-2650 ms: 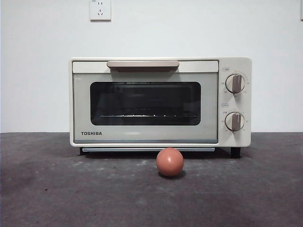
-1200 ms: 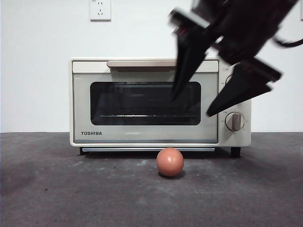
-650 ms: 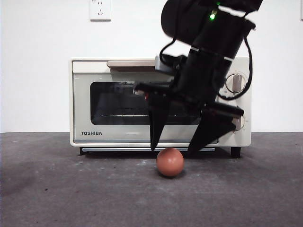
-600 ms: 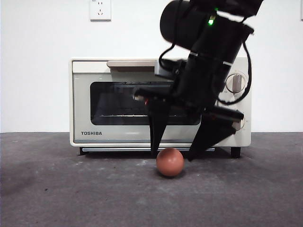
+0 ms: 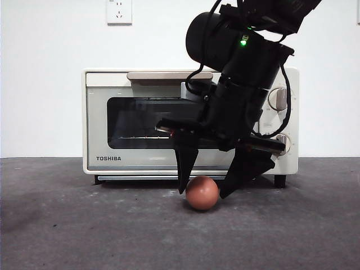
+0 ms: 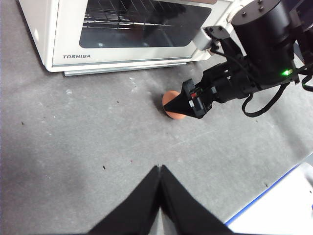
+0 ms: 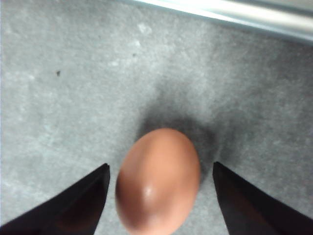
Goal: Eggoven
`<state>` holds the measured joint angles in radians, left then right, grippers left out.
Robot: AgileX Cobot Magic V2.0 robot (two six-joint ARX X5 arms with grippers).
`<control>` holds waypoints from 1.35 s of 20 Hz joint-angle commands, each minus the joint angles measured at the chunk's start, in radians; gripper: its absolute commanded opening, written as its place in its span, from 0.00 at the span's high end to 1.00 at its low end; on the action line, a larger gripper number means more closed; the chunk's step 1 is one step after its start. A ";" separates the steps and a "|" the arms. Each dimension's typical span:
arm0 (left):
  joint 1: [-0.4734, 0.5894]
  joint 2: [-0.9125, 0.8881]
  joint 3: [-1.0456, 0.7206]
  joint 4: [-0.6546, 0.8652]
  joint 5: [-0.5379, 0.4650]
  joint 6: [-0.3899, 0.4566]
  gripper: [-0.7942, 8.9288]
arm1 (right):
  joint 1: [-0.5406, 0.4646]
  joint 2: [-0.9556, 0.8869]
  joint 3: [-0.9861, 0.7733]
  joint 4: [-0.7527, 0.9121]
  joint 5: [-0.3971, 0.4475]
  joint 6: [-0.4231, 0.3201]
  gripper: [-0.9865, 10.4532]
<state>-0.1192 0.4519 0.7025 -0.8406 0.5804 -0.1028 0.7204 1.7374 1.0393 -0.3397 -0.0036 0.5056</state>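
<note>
on the grey surface (image 5: 67,236) before the toshiba oven (image 5: 140,163), the right hand (image 5: 202,191) spreads wide around the egg (image 5: 202,193), gripping nothing; left hand (image 6: 160,169) pinched together, empty.

I read one brand only: "TOSHIBA" in dark capitals, printed at the lower corner of the door frame of the cream boxy toaster oven (image 5: 169,121), below its dark glass window. From the left wrist camera I saw the same word on the same oven (image 6: 73,34), again under the glass. Small grey markings ringed the two round beige knobs (image 5: 279,99) on the oven's control panel, but I could not read them. The white wall socket (image 5: 119,11) bore no lettering I could make out.
</note>
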 commanded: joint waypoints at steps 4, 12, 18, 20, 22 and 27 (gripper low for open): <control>-0.002 0.005 0.017 0.009 0.005 0.009 0.91 | 0.011 0.043 0.021 0.003 0.004 0.011 0.72; -0.002 0.007 0.017 0.031 0.005 0.006 0.91 | 0.017 0.025 0.021 -0.011 -0.026 -0.035 0.91; -0.027 0.100 0.024 0.220 0.004 -0.074 0.91 | 0.061 -0.189 0.021 -0.132 -0.010 -0.124 0.91; -0.062 0.162 0.028 0.315 -0.002 -0.095 0.91 | 0.079 -0.295 0.021 -0.186 0.010 -0.154 0.91; -0.109 0.242 0.045 0.406 -0.039 -0.101 0.91 | 0.093 -0.404 0.021 -0.244 0.036 -0.174 0.91; -0.242 0.492 0.164 0.588 -0.180 -0.095 0.91 | 0.109 -0.642 0.021 -0.373 0.115 -0.184 0.91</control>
<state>-0.3580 0.9302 0.8471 -0.2661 0.4065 -0.2012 0.8185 1.0893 1.0428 -0.7193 0.1066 0.3359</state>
